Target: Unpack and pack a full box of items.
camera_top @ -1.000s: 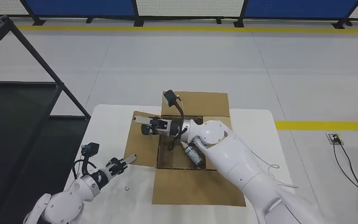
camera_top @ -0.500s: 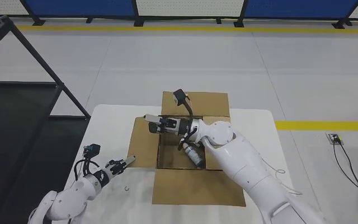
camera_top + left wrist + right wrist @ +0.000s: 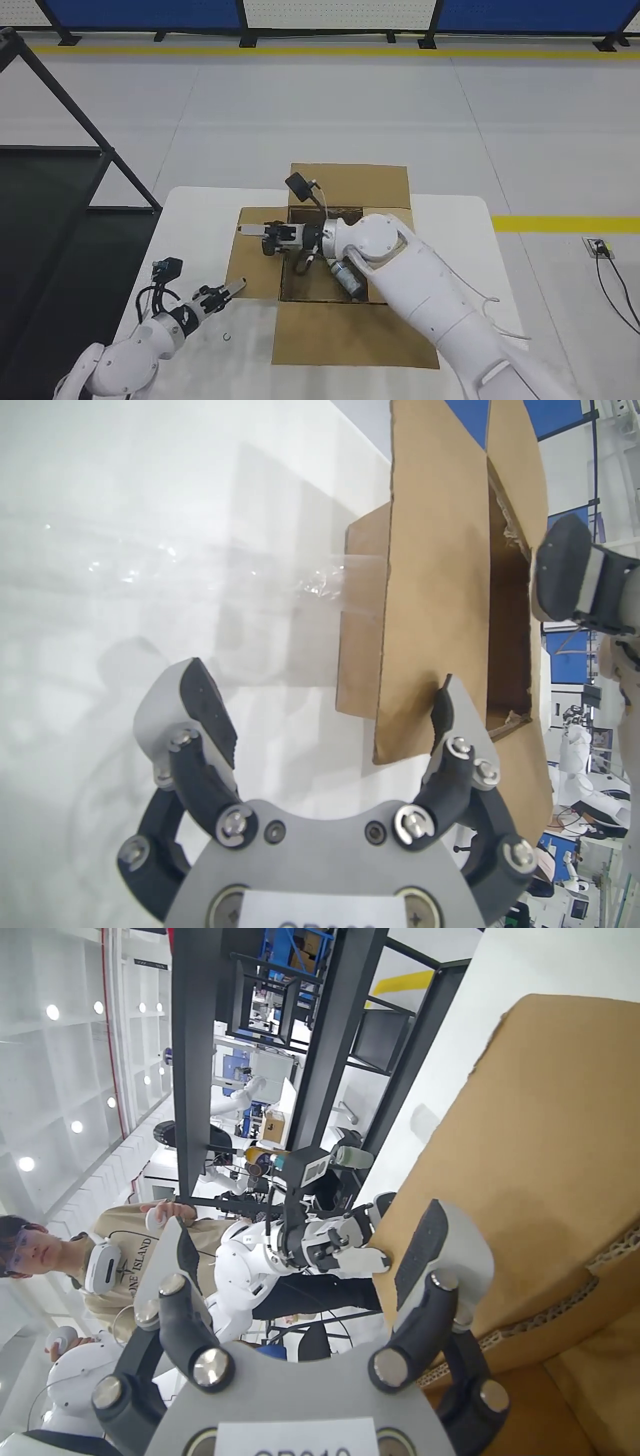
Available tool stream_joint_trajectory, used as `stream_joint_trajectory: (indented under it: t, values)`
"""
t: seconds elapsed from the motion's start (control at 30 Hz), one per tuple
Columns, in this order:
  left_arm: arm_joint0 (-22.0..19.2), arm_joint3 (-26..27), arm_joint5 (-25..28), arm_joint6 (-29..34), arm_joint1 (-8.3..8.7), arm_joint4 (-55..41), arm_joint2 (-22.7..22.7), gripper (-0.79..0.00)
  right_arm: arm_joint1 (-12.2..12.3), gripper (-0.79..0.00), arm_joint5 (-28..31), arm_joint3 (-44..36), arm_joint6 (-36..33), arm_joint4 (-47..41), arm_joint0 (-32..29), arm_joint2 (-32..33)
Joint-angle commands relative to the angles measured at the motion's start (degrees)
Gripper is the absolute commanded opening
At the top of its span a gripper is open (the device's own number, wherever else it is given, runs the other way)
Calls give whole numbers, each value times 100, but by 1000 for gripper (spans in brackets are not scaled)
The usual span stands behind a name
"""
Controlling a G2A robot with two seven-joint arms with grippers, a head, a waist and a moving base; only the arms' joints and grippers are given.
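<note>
Room: pale floor (image 3: 400,110), blue panels (image 3: 140,12) behind, a white surface (image 3: 190,230) in front.
Box: open cardboard box (image 3: 350,185) mid-surface, flaps spread flat.
Right arm: stretched across the box, right claw (image 3: 255,230) with fingers apart, one against the side flap (image 3: 250,265).
Left arm: low over the surface, left claw (image 3: 232,288) with fingers apart, the flap's corner at one fingertip.
Bottle: bottle (image 3: 347,277) lying inside the box, back from the right claw, under that forearm.

The box (image 3: 350,186) was plain brown cardboard, the tabletop (image 3: 195,225) white; the left hand (image 3: 320,680) and right hand (image 3: 305,1223) were silver-grey with black pads (image 3: 207,705).
</note>
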State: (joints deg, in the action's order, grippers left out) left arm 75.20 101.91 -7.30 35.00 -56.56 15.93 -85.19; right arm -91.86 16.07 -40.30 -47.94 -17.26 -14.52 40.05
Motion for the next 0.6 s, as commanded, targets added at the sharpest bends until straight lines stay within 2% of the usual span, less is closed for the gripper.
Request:
stream_joint_trajectory:
  t: [0.0,0.27,0.57]
  values:
    - [44,49,18,-18,0,-23,-39,0,-72,0,-109,136,247,130,75,-76]
    - [407,523,191,-155,14,-27,-308,0,-349,0,-355,667,781,277,286,-228]
    - [761,931,320,-180,25,-62,-594,0,-579,0,-282,1129,1151,300,413,-222]
